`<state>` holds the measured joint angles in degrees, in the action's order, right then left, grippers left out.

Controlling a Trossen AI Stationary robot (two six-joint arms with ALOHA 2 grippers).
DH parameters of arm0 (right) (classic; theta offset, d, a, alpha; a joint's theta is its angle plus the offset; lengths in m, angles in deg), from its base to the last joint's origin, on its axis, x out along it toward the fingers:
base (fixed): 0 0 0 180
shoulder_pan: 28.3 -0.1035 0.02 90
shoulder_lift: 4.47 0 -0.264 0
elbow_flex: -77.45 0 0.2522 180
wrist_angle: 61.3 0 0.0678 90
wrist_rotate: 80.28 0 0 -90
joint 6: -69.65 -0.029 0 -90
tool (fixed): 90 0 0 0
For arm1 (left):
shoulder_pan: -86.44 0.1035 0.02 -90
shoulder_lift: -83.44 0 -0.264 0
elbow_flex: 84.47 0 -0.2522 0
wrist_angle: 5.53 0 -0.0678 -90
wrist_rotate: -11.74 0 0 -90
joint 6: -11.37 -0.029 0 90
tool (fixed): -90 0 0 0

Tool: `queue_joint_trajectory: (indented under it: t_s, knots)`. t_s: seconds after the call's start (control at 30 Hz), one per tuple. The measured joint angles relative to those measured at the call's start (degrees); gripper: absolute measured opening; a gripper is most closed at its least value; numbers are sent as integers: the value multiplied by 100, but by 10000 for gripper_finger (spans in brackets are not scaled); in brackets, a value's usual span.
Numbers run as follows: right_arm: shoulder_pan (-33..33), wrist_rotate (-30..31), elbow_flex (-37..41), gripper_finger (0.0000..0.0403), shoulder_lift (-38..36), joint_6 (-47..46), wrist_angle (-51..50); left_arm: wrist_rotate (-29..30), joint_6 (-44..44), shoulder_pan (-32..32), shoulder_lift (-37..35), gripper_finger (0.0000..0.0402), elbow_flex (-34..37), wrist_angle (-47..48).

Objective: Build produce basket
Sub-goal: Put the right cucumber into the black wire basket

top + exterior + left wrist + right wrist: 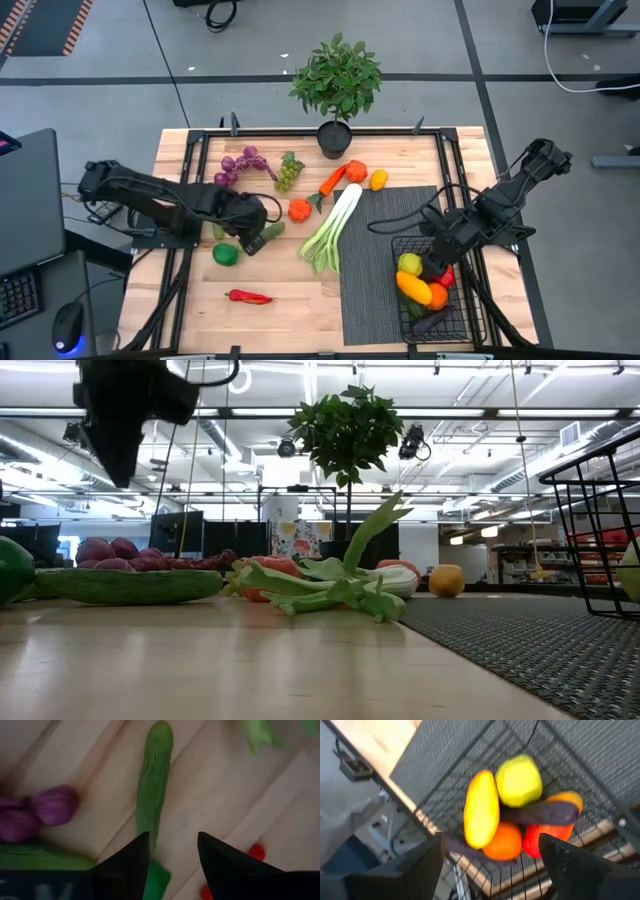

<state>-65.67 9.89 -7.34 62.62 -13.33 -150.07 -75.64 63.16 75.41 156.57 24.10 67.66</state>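
Basket (470, 322) sits right under the right gripper (490, 862), on the dark ribbed mat (375, 280). Fingers spread wide, nothing held. Below them, inside the wire walls: a long yellow piece (481, 809), a yellow-green round fruit (518, 780), an orange one (504, 842), a red one (545, 839) and a dark purple piece (542, 812) lying across the pile. Looks like a drop just made, with the open fingers parked above so the food lands inside and not on the mat.

Left gripper (172, 852) hangs over the wood, fingers part way open, empty. Cucumber (152, 795) lies ahead of the left-hand tip, off to the left of the gap's middle, so likely the next pick. Purple grapes (35, 812) off to one side of it, something red (256, 851) off to the other.

Waiting farther out from the left gripper, toward the mat: leek (333, 230), carrot (333, 181), green grapes (289, 172), a small yellow fruit (379, 180), a round orange-red one (299, 210). Nearer the table's front edge: a green round one (226, 254) and red chili (249, 297). Potted plant (336, 85) stands at the back edge, not part of the job.

Job seems about one third done.
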Motion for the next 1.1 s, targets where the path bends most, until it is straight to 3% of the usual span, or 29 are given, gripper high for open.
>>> queue_joint_trajectory:
  t_s: [0.17, 0.37, 0.73, 0.9, 1.1]
  knots:
    - [0, 465, 0, 323, 66, 49, -2, -53, 586, -244, -36, 172, 207, -558]
    - [2, 801, 0, 323, 100, 61, 76, 316, 163, -409, 390, 196, 211, -577]
    - [2, 1336, 0, 309, 153, 59, 870, -55, -419, -16, 1173, 250, 751, -1456]
    - [2, 1998, 0, 297, 152, -285, 915, -367, -295, 105, 1399, 245, 1048, -2012]
    - [4, 2617, 0, 288, 152, -404, 1269, -214, -291, 101, 1453, 219, 1060, -1996]
